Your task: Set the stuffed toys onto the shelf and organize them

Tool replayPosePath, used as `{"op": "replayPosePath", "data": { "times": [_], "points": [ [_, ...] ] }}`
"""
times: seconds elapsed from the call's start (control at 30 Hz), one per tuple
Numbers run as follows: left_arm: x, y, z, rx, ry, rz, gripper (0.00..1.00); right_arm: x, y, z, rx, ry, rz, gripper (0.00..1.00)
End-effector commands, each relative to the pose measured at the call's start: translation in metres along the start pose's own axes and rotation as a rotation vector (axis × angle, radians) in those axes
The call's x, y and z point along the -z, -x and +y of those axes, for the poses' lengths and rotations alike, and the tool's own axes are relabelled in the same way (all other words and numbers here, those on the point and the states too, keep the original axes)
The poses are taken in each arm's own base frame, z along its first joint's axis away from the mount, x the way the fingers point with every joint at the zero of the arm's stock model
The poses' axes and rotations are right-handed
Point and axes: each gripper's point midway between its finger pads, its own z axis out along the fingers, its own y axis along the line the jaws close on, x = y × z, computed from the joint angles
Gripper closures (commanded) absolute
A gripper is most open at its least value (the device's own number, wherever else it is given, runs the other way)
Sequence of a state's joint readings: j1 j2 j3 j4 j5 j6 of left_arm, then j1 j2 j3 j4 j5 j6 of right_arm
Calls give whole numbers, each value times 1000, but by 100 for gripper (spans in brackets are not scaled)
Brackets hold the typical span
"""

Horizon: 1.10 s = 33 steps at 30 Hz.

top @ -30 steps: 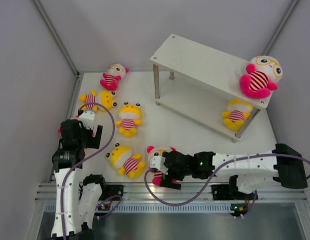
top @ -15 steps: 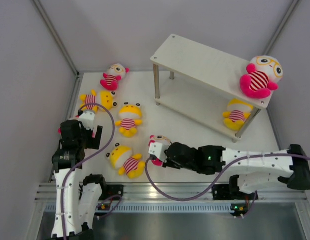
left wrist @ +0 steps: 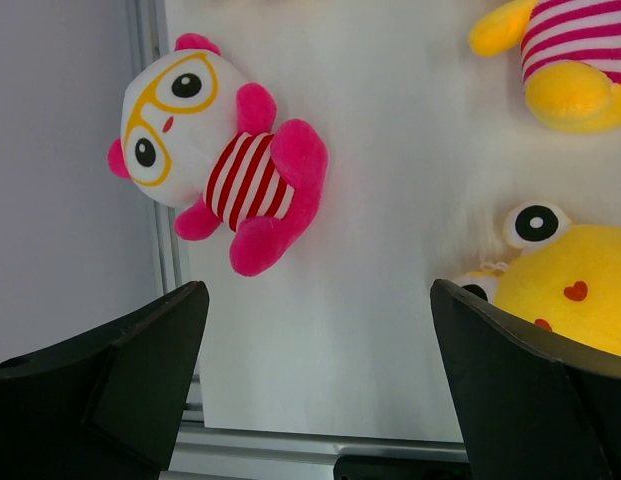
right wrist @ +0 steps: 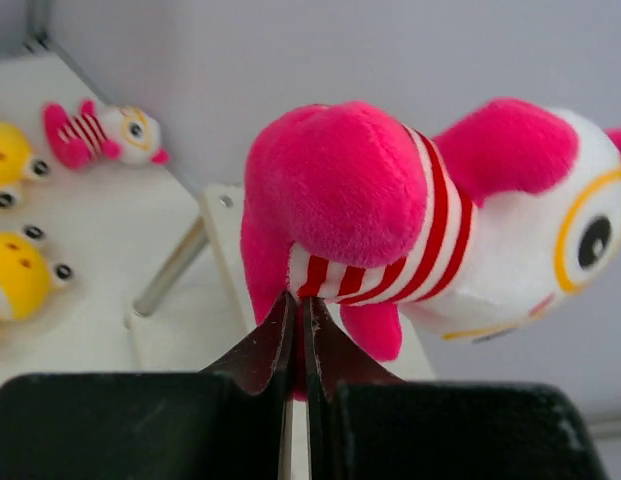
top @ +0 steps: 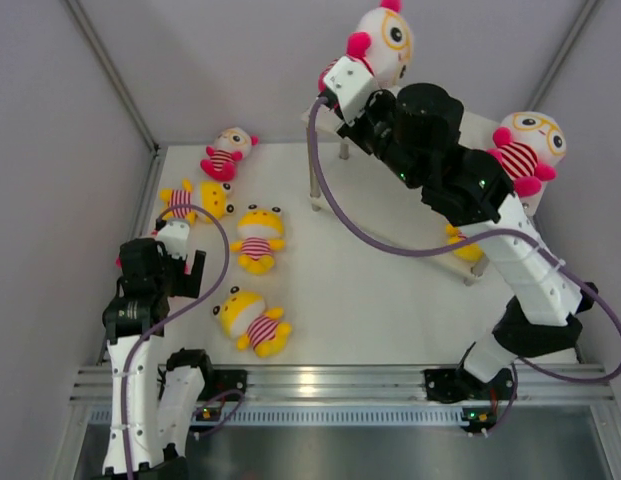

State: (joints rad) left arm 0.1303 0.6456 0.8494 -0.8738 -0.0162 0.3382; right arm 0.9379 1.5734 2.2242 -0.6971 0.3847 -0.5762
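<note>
My right gripper (top: 342, 88) is raised high over the left end of the shelf (top: 385, 205), shut on a pink stuffed toy (top: 382, 42). In the right wrist view the jaws (right wrist: 300, 300) pinch the toy (right wrist: 390, 200) at its lower belly, and it hangs above the shelf corner (right wrist: 225, 230). Another pink toy (top: 530, 142) sits on the top board's right end, with a yellow one (top: 458, 240) below it, partly hidden by the arm. My left gripper (left wrist: 315, 300) stands open and empty, just short of a pink toy (left wrist: 215, 160) lying face up.
On the table lie a pink toy (top: 225, 152) at the back left and three yellow ones (top: 190, 200), (top: 258, 238), (top: 252, 320). A metal frame rail (top: 150, 180) and grey walls border the left side. The right arm hides much of the shelf's top.
My right gripper shut on the pink toy near the table's front edge and carried it up and back over the shelf's left end. The left arm has not moved.
</note>
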Motion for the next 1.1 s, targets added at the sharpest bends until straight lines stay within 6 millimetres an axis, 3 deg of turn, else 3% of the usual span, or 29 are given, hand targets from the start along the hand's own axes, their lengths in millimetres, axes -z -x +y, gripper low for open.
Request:
{"op": "replayPosePath", "data": {
  "times": [0.0,0.2,0.27,0.33,0.47,0.63,0.73,0.83,0.93,0.97,1.07],
  "points": [
    [7,13,3,13,7,-40,1,3,-67,-27,232,-38,292,100],
    [3,13,-4,3,-38,-37,1,49,-111,-56,210,-72,411,100],
    [1,13,-6,-4,-51,-31,1,49,-132,-45,282,-1,448,100],
    [-1,12,-6,-7,-57,-25,1,57,-144,-46,288,32,469,100],
    [-1,13,-6,-6,-56,-23,1,70,-171,-68,282,-42,570,100],
    [-1,13,-6,-3,-54,-24,1,85,-169,-89,236,-141,559,99],
    [-1,13,-5,-3,-52,-23,1,82,-171,-77,263,-65,531,96],
    [0,13,-5,0,-50,-26,1,80,-174,-65,278,-9,501,86],
    [0,13,-5,-2,-51,-24,1,82,-174,-67,286,-26,492,65],
    [-1,12,-6,-2,-54,-19,1,85,-172,-69,279,-41,476,45],
    [-4,11,-9,-13,-76,-12,1,86,-147,-72,231,-83,370,19]
  ]
}}
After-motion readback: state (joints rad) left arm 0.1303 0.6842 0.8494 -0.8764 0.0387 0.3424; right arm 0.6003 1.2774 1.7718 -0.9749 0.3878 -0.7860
